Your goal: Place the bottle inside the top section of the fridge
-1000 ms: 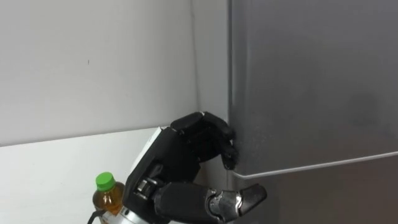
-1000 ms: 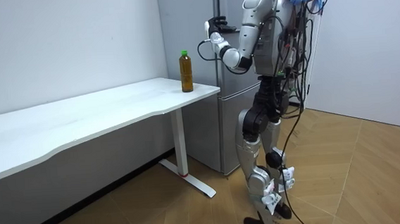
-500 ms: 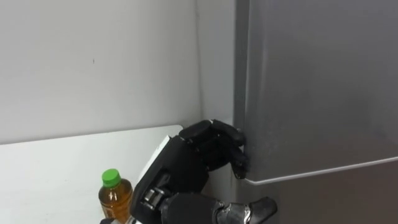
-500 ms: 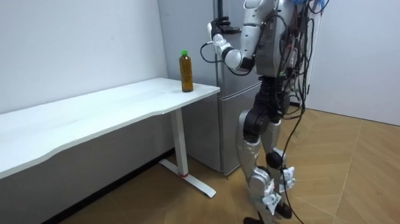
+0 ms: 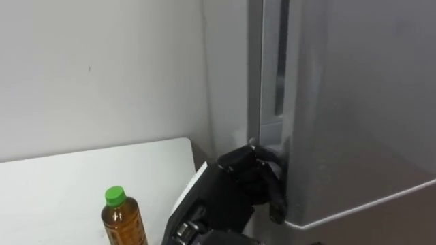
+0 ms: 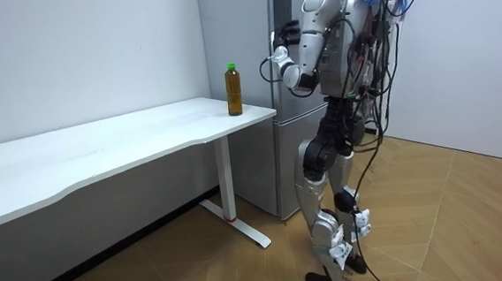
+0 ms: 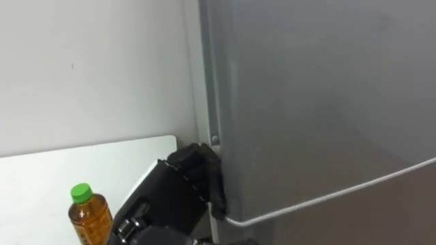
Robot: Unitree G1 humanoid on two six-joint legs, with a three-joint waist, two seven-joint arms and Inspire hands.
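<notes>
Left hand [image 5: 235, 187] is hooked on the left edge of the upper fridge door [image 5: 354, 122], fingers curled round it, and the door's cracked open a bit on that side. Bottle [image 5: 122, 221], amber with a green cap, stands upright on the white table [image 5: 61, 184], just left of the hand and apart from it.

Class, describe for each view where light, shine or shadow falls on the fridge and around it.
Left eye view: the fridge door has a dull sheen, and a dark slit above the left hand. Right eye view: a bright line rims the door's lower edge. Room view: shade under the table.
</notes>
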